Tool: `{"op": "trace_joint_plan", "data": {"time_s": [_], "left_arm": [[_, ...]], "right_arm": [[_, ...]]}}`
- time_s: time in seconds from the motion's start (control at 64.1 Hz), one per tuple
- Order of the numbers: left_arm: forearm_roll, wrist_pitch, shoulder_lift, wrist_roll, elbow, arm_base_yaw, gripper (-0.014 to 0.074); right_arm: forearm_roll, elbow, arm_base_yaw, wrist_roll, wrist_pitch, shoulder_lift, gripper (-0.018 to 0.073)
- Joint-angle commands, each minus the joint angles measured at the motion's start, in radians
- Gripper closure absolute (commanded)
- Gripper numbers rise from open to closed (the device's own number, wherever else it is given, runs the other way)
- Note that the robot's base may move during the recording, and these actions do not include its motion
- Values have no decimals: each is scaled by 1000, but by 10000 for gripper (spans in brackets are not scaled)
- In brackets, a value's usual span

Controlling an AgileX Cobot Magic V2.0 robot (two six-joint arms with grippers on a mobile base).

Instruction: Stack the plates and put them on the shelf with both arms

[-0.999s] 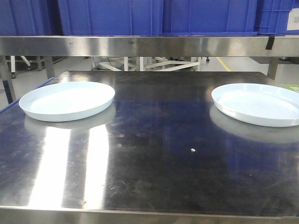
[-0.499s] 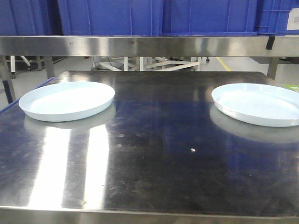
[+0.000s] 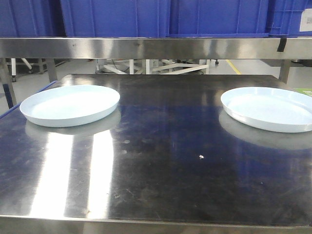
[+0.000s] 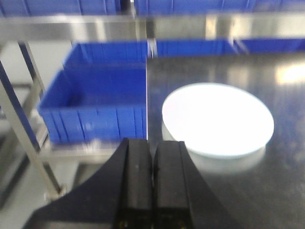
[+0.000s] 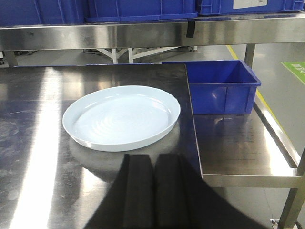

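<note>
Presently, left gripper (image 4: 152,183): clenched, empty.
Right gripper (image 5: 152,191): clenched, empty.
Plates (image 3: 69,105): well apart, mid-frame edges; I'd open first, take rim low.

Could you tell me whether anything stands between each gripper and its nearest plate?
Nothing visible does. Only bare steel tabletop separates the left gripper from the left plate, and likewise the right gripper from the right plate.
</note>
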Motion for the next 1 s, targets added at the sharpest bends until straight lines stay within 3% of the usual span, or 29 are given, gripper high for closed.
{"op": "trace_joint_plan", "data": {"time_s": [0.0, 0.484, 0.983], "left_arm": [[-11, -45, 101, -5, -81, -2, 507], [-30, 115, 653, -5, -434, -2, 507], [-34, 103, 966, -5, -769, 15, 512]], "right_arm": [[0, 0, -6, -2, -83, -19, 508], [0, 0, -6, -2, -83, -19, 508], [0, 0, -6, -2, -83, -19, 508]]}}
